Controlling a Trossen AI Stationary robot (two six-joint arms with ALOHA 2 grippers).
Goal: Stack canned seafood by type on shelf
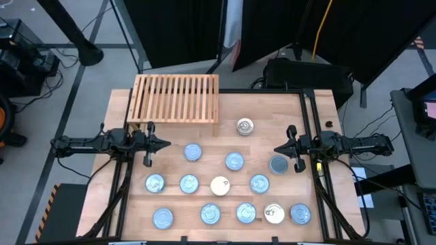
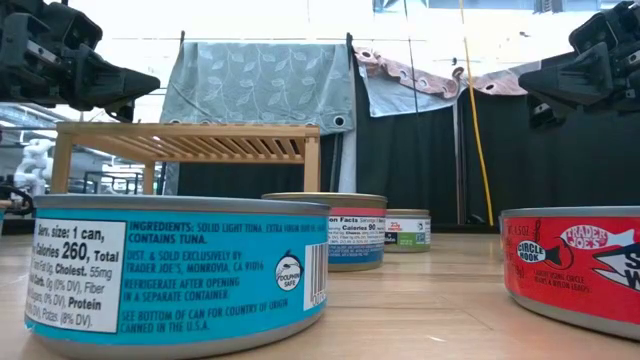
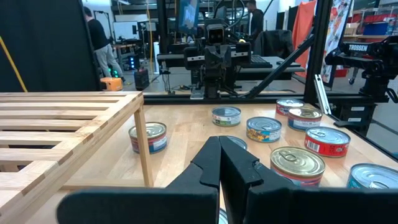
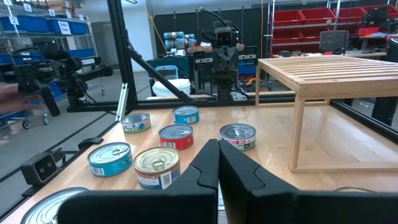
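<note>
Several flat round tins of canned seafood (image 1: 219, 185) lie flat on their bases in loose rows on the wooden tabletop, most with silvery-blue tops, two cream (image 1: 274, 214) and one grey (image 1: 278, 165). One silver tin (image 1: 245, 126) stands alone near the shelf (image 1: 177, 99), a low slatted wooden rack on legs at the far left, with nothing on it. My left gripper (image 1: 163, 143) hovers shut at the table's left, pointing level toward the middle. My right gripper (image 1: 278, 149) hovers shut at the right, facing it. Neither touches a tin.
Black frame rails (image 1: 315, 129) run along the table's left and right sides under the arms. In the low view a blue-labelled tin (image 2: 175, 270) and a red-labelled tin (image 2: 575, 265) stand close to the near edge. Bare wood lies between the shelf and the tins.
</note>
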